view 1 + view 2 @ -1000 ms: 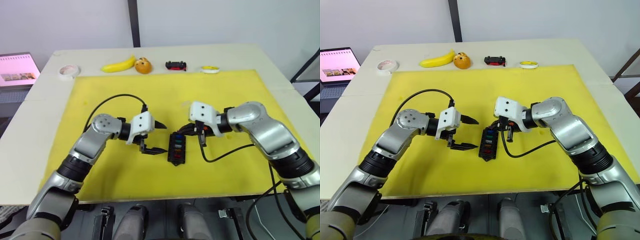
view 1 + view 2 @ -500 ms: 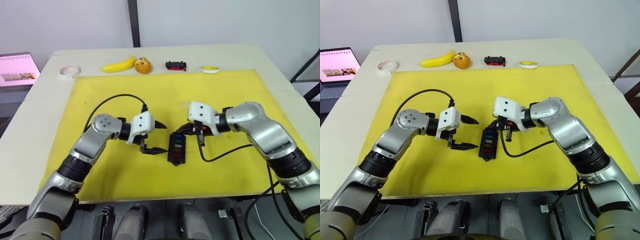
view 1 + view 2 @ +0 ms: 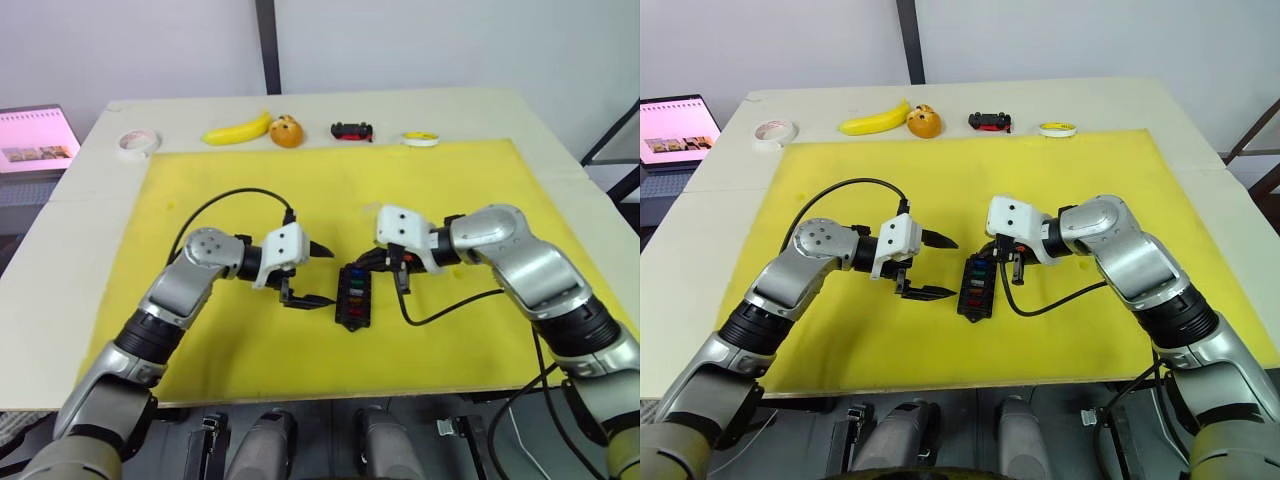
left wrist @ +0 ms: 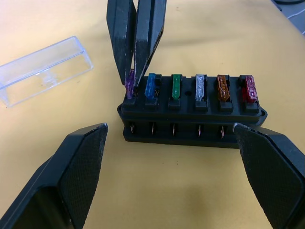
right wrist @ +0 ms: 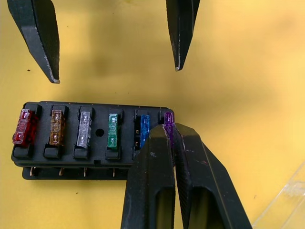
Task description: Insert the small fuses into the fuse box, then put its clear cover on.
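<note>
The black fuse box (image 3: 355,296) lies on the yellow mat between my two grippers. In one row of its slots stand a red (image 4: 249,89), an orange, a grey, a green (image 4: 176,86) and a blue fuse. At the end slot is a purple fuse (image 5: 168,118), and my right gripper (image 5: 169,127) is shut on it from above. My left gripper (image 3: 326,277) is open beside the box, touching nothing. The clear cover (image 4: 44,69) lies on the mat just past the purple end of the box.
Along the table's far edge lie a tape roll (image 3: 135,143), a banana (image 3: 240,128), an orange fruit (image 3: 287,130), a small toy car (image 3: 352,130) and a yellow-white roll (image 3: 420,138). A pink screen (image 3: 35,138) stands off the table's left.
</note>
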### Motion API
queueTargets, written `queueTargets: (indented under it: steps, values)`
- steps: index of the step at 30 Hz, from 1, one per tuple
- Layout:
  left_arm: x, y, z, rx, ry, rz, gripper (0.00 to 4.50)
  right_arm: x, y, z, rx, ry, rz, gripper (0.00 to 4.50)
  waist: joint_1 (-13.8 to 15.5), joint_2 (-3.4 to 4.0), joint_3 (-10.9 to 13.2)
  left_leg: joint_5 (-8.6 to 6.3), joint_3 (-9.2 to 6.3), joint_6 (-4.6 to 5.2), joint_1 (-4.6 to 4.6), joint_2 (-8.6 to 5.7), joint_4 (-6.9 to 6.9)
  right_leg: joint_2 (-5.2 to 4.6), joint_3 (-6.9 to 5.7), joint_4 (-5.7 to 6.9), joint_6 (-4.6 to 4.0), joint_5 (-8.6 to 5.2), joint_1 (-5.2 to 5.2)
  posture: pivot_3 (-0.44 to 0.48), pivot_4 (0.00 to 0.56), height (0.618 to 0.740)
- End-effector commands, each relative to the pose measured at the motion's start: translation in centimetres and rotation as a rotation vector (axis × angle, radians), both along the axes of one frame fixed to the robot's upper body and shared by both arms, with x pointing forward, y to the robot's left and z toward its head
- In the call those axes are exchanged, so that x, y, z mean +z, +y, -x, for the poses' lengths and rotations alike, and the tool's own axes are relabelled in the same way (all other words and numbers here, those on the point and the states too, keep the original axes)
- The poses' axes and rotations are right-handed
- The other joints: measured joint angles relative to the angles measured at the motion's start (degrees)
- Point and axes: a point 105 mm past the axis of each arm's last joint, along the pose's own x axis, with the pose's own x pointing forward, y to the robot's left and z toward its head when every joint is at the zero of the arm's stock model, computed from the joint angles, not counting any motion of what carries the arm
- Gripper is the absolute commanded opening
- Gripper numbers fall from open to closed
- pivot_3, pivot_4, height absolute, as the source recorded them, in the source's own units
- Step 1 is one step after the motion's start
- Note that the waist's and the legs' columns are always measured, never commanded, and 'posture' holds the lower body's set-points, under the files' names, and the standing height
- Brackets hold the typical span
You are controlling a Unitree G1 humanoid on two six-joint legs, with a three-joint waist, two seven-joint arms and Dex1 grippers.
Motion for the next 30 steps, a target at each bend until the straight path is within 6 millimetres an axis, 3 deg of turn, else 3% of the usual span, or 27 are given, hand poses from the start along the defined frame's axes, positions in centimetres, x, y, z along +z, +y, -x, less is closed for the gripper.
queueTargets:
  steps: [1, 28, 30]
  values:
    - [1.36, -0.19, -0.03, -0.008, -0.045, 0.023, 4.44, 1.14, -0.1, 0.09, 0.013, -0.054, -0.003, 0.0, 0.0, 0.0, 0.0, 0.0, 0.0, 0.0, 0.0, 0.0, 0.0, 0.0, 0.0, 0.0, 0.0, 0.0, 0.0, 0.0, 0.15, 0.74]
    - [1.42, -0.36, 0.0, -0.001, -0.043, 0.033, 4.44, 0.8, -0.13, -0.27, 0.007, -0.056, 0.009, 0.0, 0.0, 0.0, 0.0, 0.0, 0.0, 0.0, 0.0, -0.01, 0.02, -0.01, 0.0, 0.03, 0.0, 0.0, 0.0, 0.0, 0.15, 0.74]
    - [1.44, -0.35, -0.02, 0.0, -0.043, 0.034, 4.5, 1.27, -0.07, -0.24, 0.005, -0.062, -0.001, 0.68, 0.0, 0.0, 0.0, 0.0, 0.0, 0.0, 0.0, -0.01, 0.02, -0.01, 0.0, 0.03, 0.0, 0.0, 0.0, 0.0, 0.15, 0.74]
